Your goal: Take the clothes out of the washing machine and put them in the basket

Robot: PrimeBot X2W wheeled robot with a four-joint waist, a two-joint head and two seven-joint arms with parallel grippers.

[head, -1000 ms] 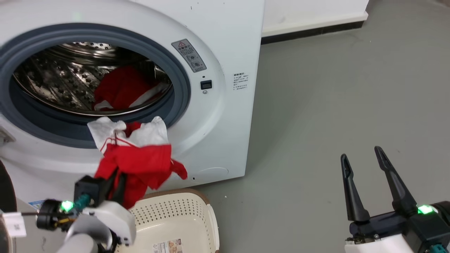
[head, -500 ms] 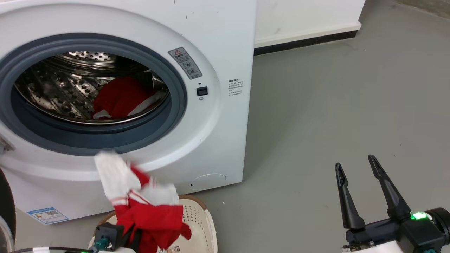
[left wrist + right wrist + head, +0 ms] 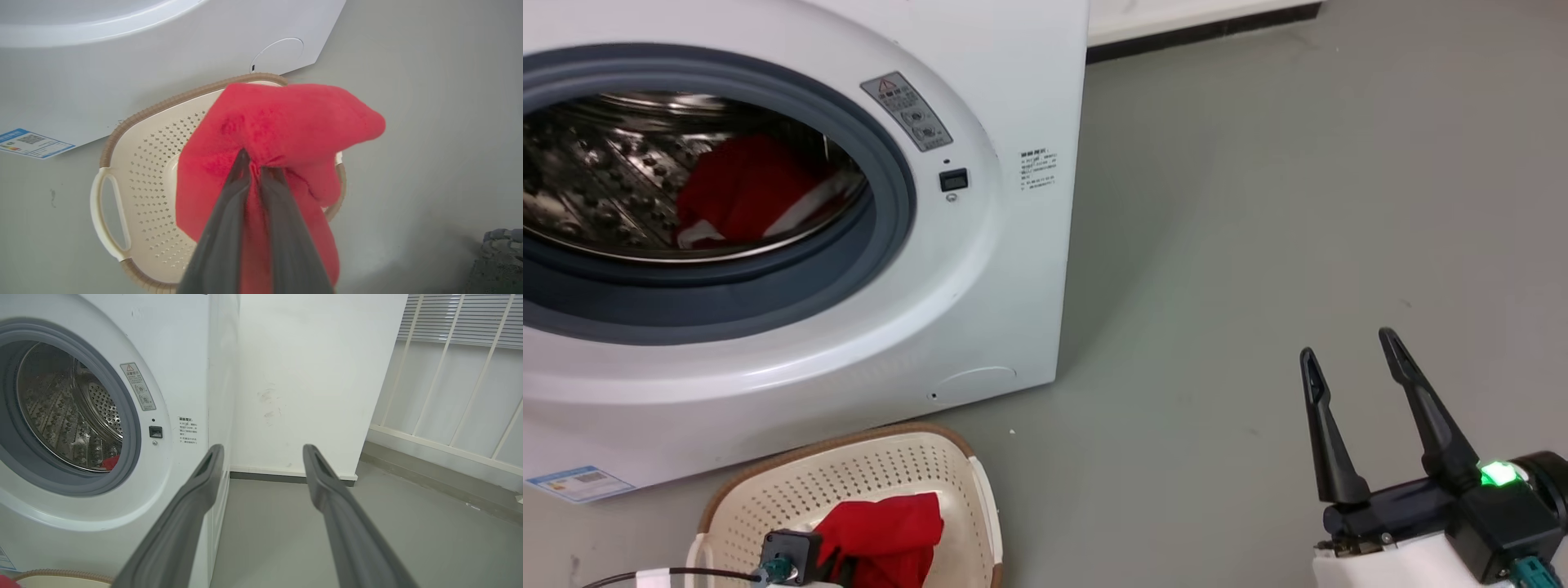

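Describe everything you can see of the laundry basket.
The basket is cream plastic, rounded-rectangular, with rows of small holes in its walls, a ribbed brown rim and a slotted handle at one end. It stands upright on the grey floor, close before the washing machine. A red garment, pinched by the left gripper, hangs over its opening; whether the cloth touches its bottom cannot be told.

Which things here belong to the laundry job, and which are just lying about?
Job: washing machine; red garment in its drum; second red garment pinched by the left gripper; basket.
Lying about: dark grey thing on the floor, unidentifiable; right gripper, open.
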